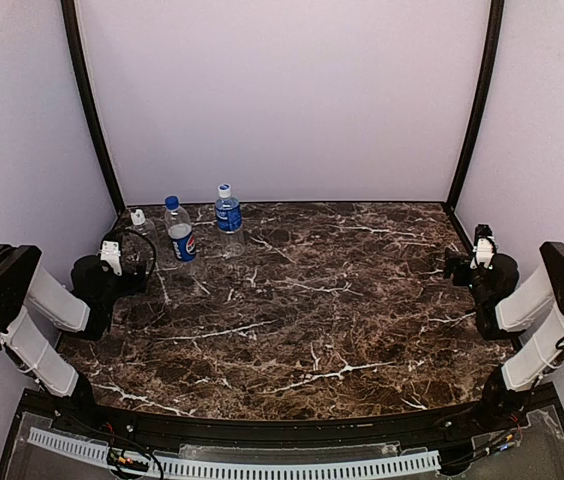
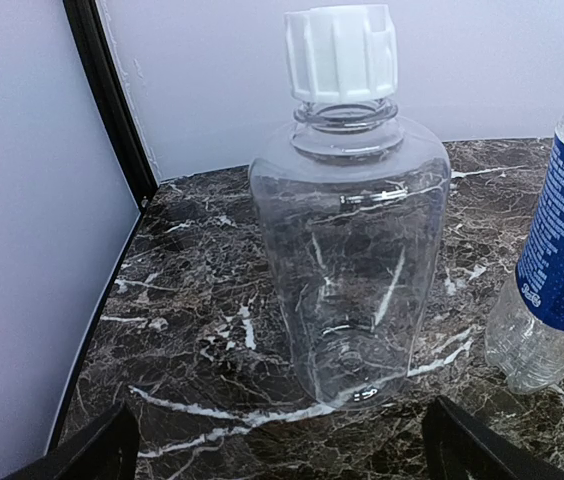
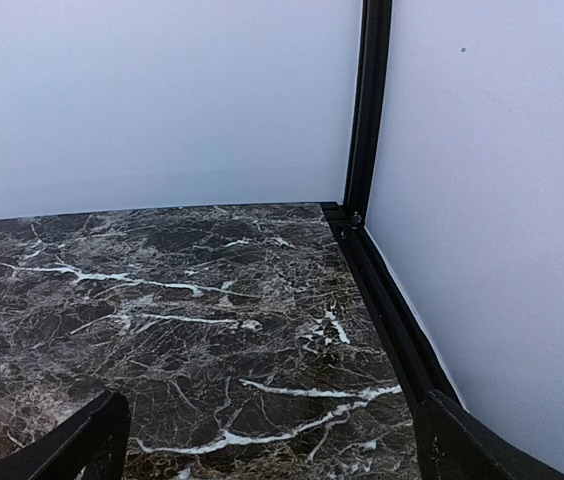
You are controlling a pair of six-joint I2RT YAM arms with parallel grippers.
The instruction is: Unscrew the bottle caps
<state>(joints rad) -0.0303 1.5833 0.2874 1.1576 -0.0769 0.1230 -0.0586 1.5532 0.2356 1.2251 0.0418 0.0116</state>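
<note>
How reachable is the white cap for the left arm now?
Likely yes: open left fingers face the unlabelled bottle head-on, only marble table between; its white cap sits higher, unobstructed.

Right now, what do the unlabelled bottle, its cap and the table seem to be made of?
Bottle: clear glossy plastic, probably; the veins of the table show through it. Cap: opaque white plastic, ribbed sides. Table: looks like dark brown marble with white veins, smooth; it could be a printed surface.
</note>
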